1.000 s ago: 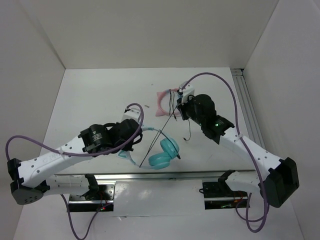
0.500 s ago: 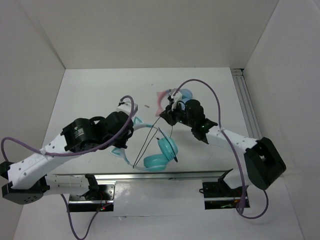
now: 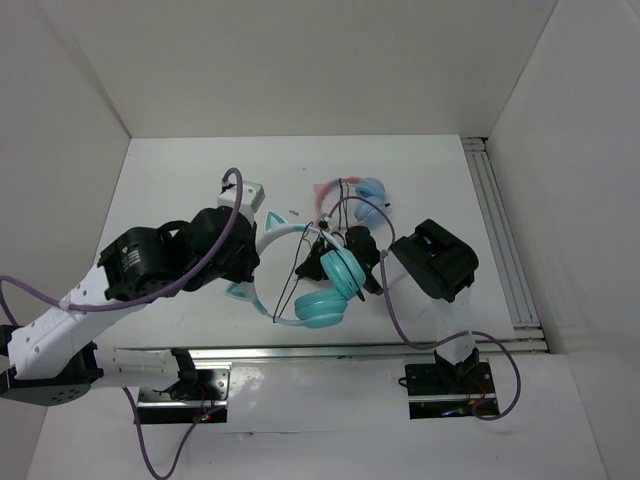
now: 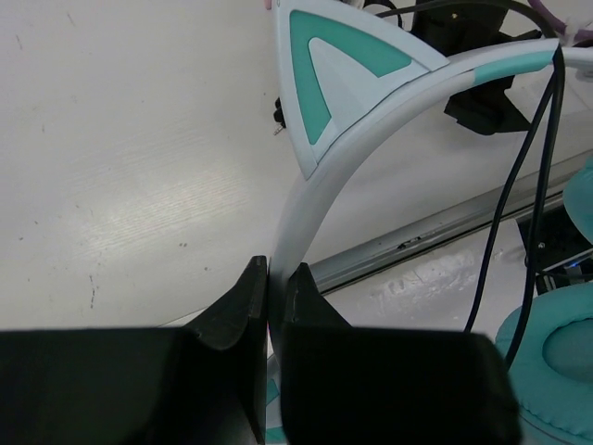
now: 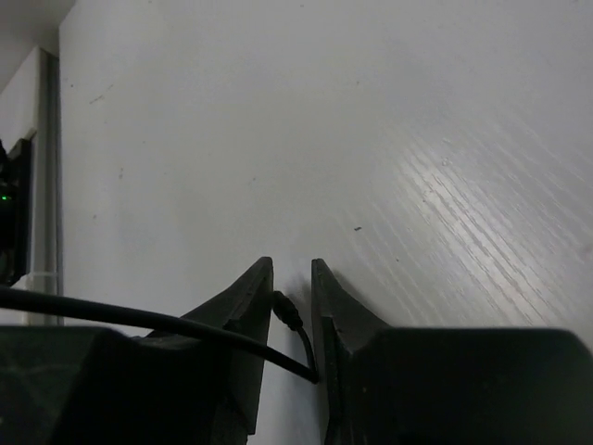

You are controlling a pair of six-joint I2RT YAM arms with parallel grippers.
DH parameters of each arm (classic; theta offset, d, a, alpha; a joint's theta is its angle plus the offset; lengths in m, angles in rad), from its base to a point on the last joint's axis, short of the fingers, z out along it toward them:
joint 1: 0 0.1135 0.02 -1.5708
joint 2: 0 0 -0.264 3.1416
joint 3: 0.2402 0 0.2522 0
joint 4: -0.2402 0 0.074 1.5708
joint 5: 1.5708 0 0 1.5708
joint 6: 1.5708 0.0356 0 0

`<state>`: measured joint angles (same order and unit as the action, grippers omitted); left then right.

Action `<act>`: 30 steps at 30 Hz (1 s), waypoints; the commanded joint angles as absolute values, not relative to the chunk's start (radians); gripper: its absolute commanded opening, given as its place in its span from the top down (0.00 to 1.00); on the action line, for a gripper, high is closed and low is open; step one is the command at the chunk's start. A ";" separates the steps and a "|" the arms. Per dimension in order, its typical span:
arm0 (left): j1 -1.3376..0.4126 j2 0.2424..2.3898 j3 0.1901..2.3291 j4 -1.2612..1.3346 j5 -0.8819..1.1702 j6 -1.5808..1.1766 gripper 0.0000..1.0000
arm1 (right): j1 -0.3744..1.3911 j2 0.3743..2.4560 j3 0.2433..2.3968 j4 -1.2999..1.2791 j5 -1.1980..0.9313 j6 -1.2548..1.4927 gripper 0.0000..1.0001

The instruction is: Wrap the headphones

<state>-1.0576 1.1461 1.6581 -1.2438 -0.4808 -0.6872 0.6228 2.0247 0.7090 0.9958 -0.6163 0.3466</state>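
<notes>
The headphones [image 3: 335,272] have teal ear cups and a pale headband [image 4: 310,190] bearing a teal-faced cat ear [image 4: 326,69]. My left gripper [image 3: 252,262] is shut on the headband's left end, and the band rises out of the pinch [image 4: 275,269]. The thin black cord [image 3: 290,285] runs from the band's top down past the cups. My right gripper [image 3: 330,243] is low over the table. Its jaws [image 5: 292,264] stand a little apart, and the cord's plug [image 5: 289,313] lies loose in the gap, leaning on the left finger.
A second pair with a pink band [image 3: 322,192] and light blue cup [image 3: 372,188] lies just behind the right gripper. A metal rail [image 3: 330,351] runs along the near edge, another [image 3: 500,235] along the right side. White walls enclose the table.
The left arm has carried the headphones up. The right arm has folded in leftward and down to the table, uncovering the pink pair, and its jaws have parted.
</notes>
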 commanded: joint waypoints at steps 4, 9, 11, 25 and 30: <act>-1.063 1.144 1.692 -1.203 -0.551 -0.779 1.00 | 0.649 2.078 0.744 1.197 -0.657 0.397 0.67; -1.063 1.153 1.703 -1.233 -0.638 -0.844 1.00 | 0.658 2.089 0.733 1.173 -0.657 0.397 0.63; -1.063 1.154 1.715 -1.256 -0.669 -0.886 1.00 | 0.658 2.089 0.718 1.163 -0.657 0.397 0.63; -1.054 1.144 1.724 -1.269 -0.761 -0.988 1.00 | 0.716 2.123 0.664 1.210 -0.647 0.434 0.79; -1.045 1.132 1.706 -1.281 -0.785 -1.021 1.00 | 0.716 2.123 0.644 1.187 -0.626 0.425 0.81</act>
<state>-1.0569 1.1633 1.6756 -1.3365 -0.7338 -0.9478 0.7090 2.1002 0.6769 1.1717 -0.6464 0.4412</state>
